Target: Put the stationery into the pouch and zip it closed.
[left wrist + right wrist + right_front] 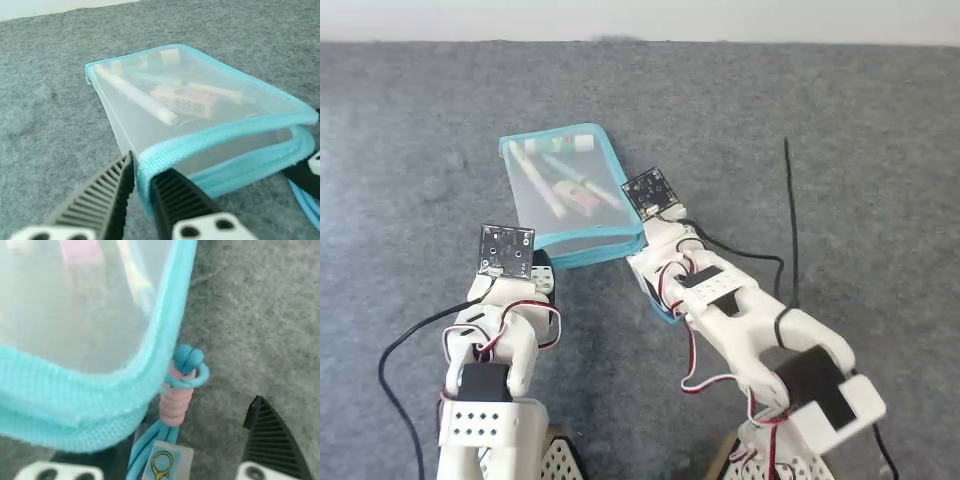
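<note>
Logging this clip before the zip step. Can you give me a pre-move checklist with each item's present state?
1. Stationery inside the pouch: ok.
2. Left tool shut on the pouch's teal edge: ok.
3. Right tool open, with the pull cord between its fingers: ok.
4. Pull cord gripped: not ok.
5. Zip fully closed: not ok.
6. Pouch lying flat on the table: not ok.
</note>
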You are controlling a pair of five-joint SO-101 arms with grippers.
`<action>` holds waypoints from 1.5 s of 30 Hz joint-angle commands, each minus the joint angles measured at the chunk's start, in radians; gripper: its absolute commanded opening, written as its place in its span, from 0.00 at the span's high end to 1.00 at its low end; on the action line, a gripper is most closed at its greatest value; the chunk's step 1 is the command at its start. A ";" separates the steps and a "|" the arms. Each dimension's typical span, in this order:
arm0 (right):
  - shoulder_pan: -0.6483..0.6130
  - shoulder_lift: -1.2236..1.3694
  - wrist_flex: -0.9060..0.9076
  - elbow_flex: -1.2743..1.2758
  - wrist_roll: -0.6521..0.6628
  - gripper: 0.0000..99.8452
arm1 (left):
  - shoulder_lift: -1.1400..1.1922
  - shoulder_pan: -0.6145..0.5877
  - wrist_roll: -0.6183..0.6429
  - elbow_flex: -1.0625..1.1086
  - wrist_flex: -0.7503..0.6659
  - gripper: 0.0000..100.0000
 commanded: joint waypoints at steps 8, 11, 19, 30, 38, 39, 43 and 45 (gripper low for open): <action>-0.001 0.018 -0.061 -0.054 -0.003 0.87 | -0.006 0.015 -0.017 -0.013 -0.032 0.99; -0.001 0.018 -0.062 -0.054 -0.002 1.00 | -0.006 0.015 -0.017 -0.012 -0.032 0.99; 0.045 -0.222 0.349 -0.054 -0.003 0.99 | -0.006 0.015 -0.017 -0.012 -0.032 0.99; 0.062 -0.852 0.866 -0.048 0.094 0.99 | -0.006 0.015 -0.017 -0.012 -0.032 0.99; -0.203 -0.886 0.946 -0.054 0.193 0.99 | 0.000 0.140 -0.048 -0.004 -0.009 0.99; -0.229 -0.886 0.949 -0.054 0.204 0.99 | 0.000 0.152 -0.046 -0.005 -0.009 0.99; -0.302 -0.903 0.957 -0.069 0.218 0.99 | 0.002 0.184 -0.044 -0.018 -0.008 0.99; -0.320 -0.937 0.969 -0.086 0.219 0.99 | 0.002 0.206 -0.038 -0.018 -0.008 0.99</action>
